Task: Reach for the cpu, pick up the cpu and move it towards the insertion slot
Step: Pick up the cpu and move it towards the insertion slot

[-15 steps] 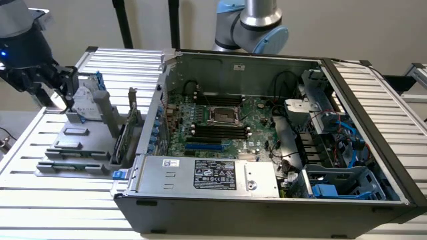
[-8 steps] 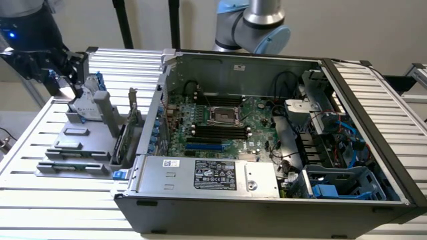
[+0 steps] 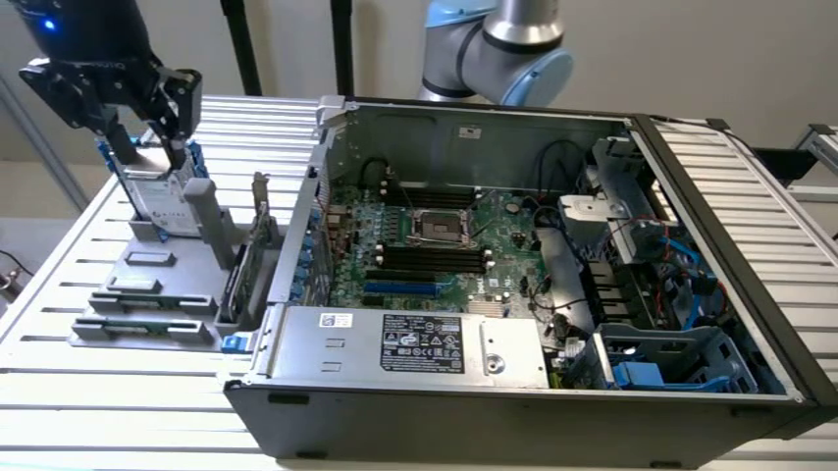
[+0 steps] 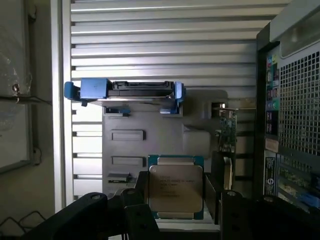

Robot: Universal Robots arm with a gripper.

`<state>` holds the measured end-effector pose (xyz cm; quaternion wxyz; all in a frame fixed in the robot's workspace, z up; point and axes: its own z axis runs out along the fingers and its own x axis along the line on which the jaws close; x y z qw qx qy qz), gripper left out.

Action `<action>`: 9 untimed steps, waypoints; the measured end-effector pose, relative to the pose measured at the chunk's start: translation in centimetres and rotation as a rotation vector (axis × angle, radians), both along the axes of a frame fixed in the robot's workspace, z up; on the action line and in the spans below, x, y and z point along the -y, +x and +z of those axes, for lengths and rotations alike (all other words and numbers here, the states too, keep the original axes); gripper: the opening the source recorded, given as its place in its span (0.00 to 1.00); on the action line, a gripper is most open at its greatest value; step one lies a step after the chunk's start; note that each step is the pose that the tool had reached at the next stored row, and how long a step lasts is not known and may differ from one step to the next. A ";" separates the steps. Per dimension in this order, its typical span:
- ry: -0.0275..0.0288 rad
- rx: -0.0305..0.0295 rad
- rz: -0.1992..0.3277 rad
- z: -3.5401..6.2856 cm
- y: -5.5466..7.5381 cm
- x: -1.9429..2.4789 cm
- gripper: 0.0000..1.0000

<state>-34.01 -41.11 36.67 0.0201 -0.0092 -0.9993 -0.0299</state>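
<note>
You get glare off the slatted table (image 3: 78, 412) at the exterior view's lower left, computer case (image 3: 485, 128) interior shadowed, cpu (image 4: 176, 192) softly lit.

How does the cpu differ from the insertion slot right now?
The cpu shows a solid silver top with print; the insertion slot is a silver frame round a dark centre. The cpu sits in the gripper outside the computer case; the insertion slot is on the board inside it. Both are square and silver.

text: none legible — cpu (image 4: 176, 187) print | power supply label (image 3: 422, 343) — unreadable
</note>
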 end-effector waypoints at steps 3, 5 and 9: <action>0.0002 -0.0014 0.000 0.63 1.4 0.00 0.54; 0.0010 -0.0020 0.000 0.94 2.3 0.00 0.54; 0.0032 -0.0028 0.000 1.34 4.1 0.00 0.54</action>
